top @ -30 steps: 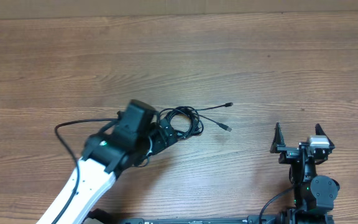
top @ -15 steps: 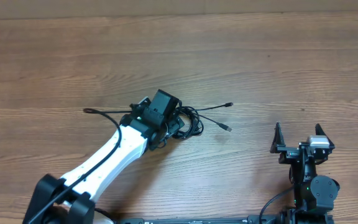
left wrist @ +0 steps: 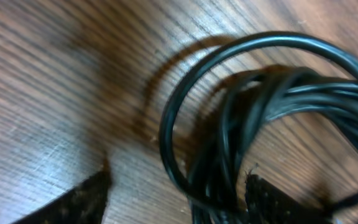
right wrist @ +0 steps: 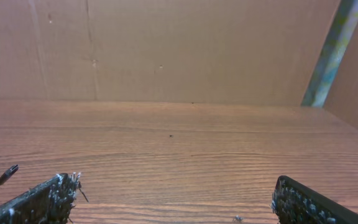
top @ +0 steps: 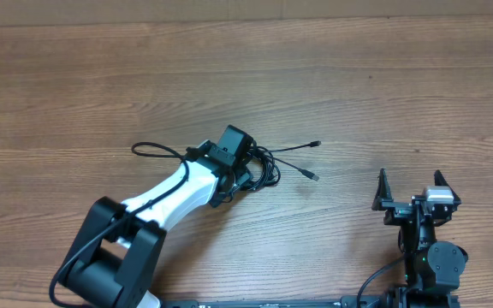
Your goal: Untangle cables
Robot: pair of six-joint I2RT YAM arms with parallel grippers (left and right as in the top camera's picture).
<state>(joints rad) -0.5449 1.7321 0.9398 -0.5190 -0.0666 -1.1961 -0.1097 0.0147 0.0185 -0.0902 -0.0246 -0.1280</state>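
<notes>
Since the cables [top: 260, 166] are thin black cords wound into one loose coil near the middle of the table [top: 358, 85], they should handle as light, limp and springy. A pull on one strand will likely drag the whole bundle across the smooth wood.

Two free ends run out to the right of the coil, each with a small plug [top: 316, 144] [top: 314, 177]. Judgement: best hold is on the thick part of the coil where the strands overlap, leaving the plug ends free to be drawn out. The plugs look small and rigid.

Left wrist view: the strands [left wrist: 253, 106] loop between the fingers. One pad [left wrist: 278, 202] sits at the bundle's edge; bare wood shows beside the other.

Left gripper [top: 245, 169]: jaws apart, straddling the coil's left side, nothing clamped. The arm reaches diagonally from the near left edge, wrist pitched down over the coil.

Right gripper [top: 412, 184]: jaws spread wide and empty, parked at the near right edge, well apart from the cables, pointing across the table.
</notes>
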